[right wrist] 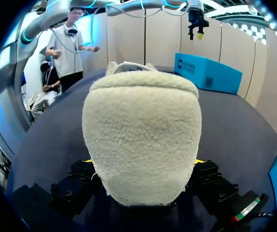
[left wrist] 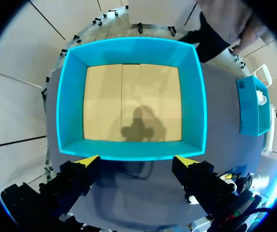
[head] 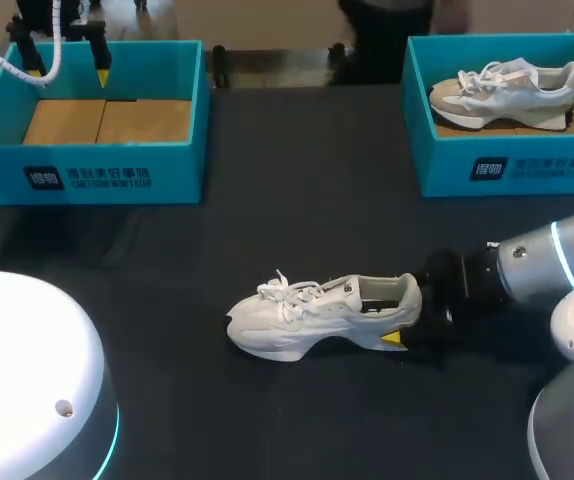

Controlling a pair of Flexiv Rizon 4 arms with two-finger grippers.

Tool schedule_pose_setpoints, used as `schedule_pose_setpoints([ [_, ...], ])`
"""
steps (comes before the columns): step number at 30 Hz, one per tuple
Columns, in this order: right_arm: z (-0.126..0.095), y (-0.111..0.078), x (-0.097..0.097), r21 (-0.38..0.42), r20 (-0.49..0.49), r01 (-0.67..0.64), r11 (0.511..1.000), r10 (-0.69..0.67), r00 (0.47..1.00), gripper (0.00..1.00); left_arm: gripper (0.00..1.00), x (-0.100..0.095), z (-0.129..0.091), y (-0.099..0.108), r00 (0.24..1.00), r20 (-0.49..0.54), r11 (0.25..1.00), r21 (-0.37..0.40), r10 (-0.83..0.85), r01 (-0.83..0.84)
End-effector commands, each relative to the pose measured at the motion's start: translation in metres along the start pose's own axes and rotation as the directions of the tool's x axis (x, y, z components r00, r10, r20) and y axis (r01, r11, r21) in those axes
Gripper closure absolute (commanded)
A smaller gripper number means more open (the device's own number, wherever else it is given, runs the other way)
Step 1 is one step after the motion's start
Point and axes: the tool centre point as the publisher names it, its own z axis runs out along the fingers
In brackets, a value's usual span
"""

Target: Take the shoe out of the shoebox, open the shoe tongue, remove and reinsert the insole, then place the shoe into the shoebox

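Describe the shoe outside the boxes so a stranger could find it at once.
On the black table, nearer the robot than the teal left box and right box, the white shoe stands on its sole near the middle, its heel in the right gripper. Unlike the grey-and-white shoe in the right box, it is all white and in no box.

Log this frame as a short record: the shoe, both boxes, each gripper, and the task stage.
white sneaker: upright on the table, outside both boxes
right gripper: shut on the sneaker's heel
left gripper: open, above the left shoebox
left shoebox: only its cardboard floor shows
right shoebox: holds a second sneaker
stage: shoe out of the box, not yet returned
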Motion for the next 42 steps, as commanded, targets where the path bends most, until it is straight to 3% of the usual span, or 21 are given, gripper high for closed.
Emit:
schedule_pose_setpoints([
  [1, 0.001, 0.001, 0.001, 0.001, 0.004, 0.001, 1.0, -0.001, 1.0, 1.0, 0.0, 0.0, 0.0, 0.0, 1.0, 0.0, 1.0, 0.0, 0.0, 0.0],
  [16, 0.001, 0.001, 0.001, 0.001, 0.004, 0.001, 1.0, -0.001, 1.0, 1.0, 0.0, 0.0, 0.0, 0.0, 1.0, 0.0, 1.0, 0.0, 0.0, 0.0],
  [18, 0.001, 0.001, 0.001, 0.001, 0.004, 0.001, 1.0, -0.001, 1.0, 1.0, 0.0, 0.01, -0.001, 0.006, 1.0, -0.012, 0.999, -0.027, -0.019, 0.019],
  [23, 0.001, 0.001, 0.001, 0.001, 0.004, 0.001, 1.0, -0.001, 1.0, 1.0, 0.0, 0.033, -0.004, 0.025, 0.997, 0.007, 0.997, 0.002, -0.076, 0.076],
  [31, 0.001, 0.001, 0.001, 0.001, 0.004, 0.001, 1.0, -0.001, 1.0, 1.0, 0.0, 0.066, -0.002, 0.054, 0.99, 0.003, 0.989, -0.047, -0.143, 0.143],
  [42, 0.001, 0.001, 0.001, 0.001, 0.004, 0.001, 1.0, -0.001, 1.0, 1.0, 0.0, 0.119, 0.009, 0.089, 0.972, 0.032, 0.972, 0.005, -0.233, 0.233],
])
